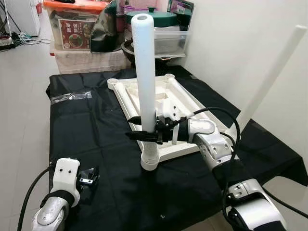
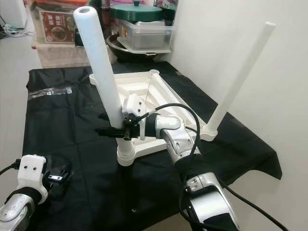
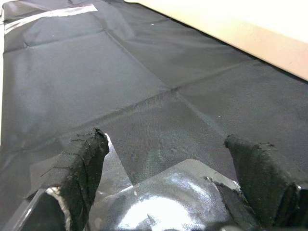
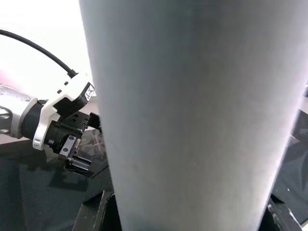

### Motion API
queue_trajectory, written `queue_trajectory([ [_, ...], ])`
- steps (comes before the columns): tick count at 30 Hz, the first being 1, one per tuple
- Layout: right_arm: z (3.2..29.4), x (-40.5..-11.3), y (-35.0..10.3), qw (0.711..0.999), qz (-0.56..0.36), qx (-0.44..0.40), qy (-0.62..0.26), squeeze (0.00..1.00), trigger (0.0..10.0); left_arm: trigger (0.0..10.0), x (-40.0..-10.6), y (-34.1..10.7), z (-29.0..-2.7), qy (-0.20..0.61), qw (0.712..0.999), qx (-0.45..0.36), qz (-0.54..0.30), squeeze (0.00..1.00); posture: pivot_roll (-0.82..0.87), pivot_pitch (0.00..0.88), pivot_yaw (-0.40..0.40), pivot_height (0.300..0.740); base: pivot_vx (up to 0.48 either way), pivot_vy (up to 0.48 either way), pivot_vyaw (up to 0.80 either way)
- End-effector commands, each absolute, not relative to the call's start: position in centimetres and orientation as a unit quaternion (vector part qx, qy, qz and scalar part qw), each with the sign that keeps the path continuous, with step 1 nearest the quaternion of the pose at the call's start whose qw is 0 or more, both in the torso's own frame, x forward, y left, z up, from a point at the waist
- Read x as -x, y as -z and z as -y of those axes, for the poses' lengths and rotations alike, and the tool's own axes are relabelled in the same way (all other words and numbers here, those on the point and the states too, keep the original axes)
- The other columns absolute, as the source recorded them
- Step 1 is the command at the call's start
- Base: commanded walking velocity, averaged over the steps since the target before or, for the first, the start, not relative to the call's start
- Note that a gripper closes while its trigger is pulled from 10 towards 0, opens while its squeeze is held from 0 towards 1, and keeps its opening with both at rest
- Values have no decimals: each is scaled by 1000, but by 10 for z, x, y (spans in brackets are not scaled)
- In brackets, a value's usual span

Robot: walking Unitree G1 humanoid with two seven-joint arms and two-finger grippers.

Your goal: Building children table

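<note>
The upturned white tabletop (image 1: 179,103) lies on the black cloth (image 1: 86,139), one leg (image 1: 272,79) already standing in its corner at 3 o'clock. The step in hand looks like seating the second table leg (image 1: 144,72) in the near corner socket (image 1: 149,159) at 6 o'clock; next it likely needs twisting or pressing home (judging by its slight lean). The right gripper (image 1: 144,132) clamps this leg low, fingers either side. The left gripper (image 1: 89,175) rests spread on the cloth at 8 o'clock.
</note>
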State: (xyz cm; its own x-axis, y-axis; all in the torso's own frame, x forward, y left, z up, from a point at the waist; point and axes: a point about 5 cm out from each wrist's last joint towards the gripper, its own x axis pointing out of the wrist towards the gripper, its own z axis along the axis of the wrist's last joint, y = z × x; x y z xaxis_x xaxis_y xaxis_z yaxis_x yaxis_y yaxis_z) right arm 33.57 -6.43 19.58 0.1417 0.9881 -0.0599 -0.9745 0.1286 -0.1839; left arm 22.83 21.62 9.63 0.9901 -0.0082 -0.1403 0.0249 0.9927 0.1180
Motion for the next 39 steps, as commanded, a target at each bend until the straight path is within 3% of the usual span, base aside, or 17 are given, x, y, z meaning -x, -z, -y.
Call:
queue_trajectory([
  [1, 61, -324, -145, 730, -66, 47, -678, 0, 0, 10000, -228, -95, -212, 16, 996, -51, -70, 0, 62, 0, -123, 740, 0, 0, 0],
  [6, 59, -325, -142, 757, -76, 44, -647, 0, 0, 10000, -227, -94, -212, 17, 996, -50, -72, 0, 57, 0, -115, 740, 0, 0, 0],
  [10, 54, -326, -133, 800, -98, 7, -592, 0, 0, 10000, -228, -95, -211, 19, 996, -50, -71, 0, 55, 0, -100, 740, 0, 0, 0],
  [19, 51, -318, -118, 837, -98, -38, -537, 0, 0, 10000, -232, -98, -214, 23, 996, -54, -69, 0, 50, 0, -83, 740, 0, 0, 0],
  [21, 56, -326, -113, 881, -107, -49, -458, 0, 0, 10000, -234, -98, -216, 23, 996, -55, -68, 0, 48, 0, -81, 740, 0, 0, 0],
  [22, 56, -326, -113, 881, -107, -49, -458, 0, 0, 10000, -234, -98, -216, 23, 996, -55, -68, 0, 48, 0, -81, 740, 0, 0, 0],
  [23, 67, -337, -107, 929, -130, -81, -338, 0, 0, 10000, -235, -99, -217, 21, 996, -57, -66, 0, 51, 0, -78, 740, 0, 0, 0],
  [25, 73, -339, -104, 941, -135, -89, -299, 0, 0, 10000, -235, -99, -218, 20, 996, -57, -66, 0, 51, 0, -77, 740, 0, 0, 0],
  [33, 77, -331, -95, 937, -173, -107, -284, 0, 0, 10000, -235, -99, -221, 18, 996, -60, -67, 0, 49, 0, -66, 740, 0, 0, 0],
  [35, 75, -330, -95, 931, -179, -102, -301, 0, 0, 10000, -236, -99, -221, 19, 996, -61, -67, 0, 47, 0, -61, 740, 0, 0, 0],
  [36, 69, -327, -98, 914, -178, -96, -351, 0, 0, 10000, -238, -100, -220, 22, 996, -62, -65, 0, 48, 0, -59, 740, 0, 0, 0],
  [38, 69, -327, -98, 914, -178, -96, -351, 0, 0, 10000, -238, -100, -220, 22, 996, -62, -65, 0, 48, 0, -59, 740, 0, 0, 0],
  [39, 65, -324, -101, 898, -172, -82, -397, 0, 0, 10000, -239, -100, -220, 24, 996, -62, -64, 0, 48, 0, -59, 740, 0, 0, 0],
])
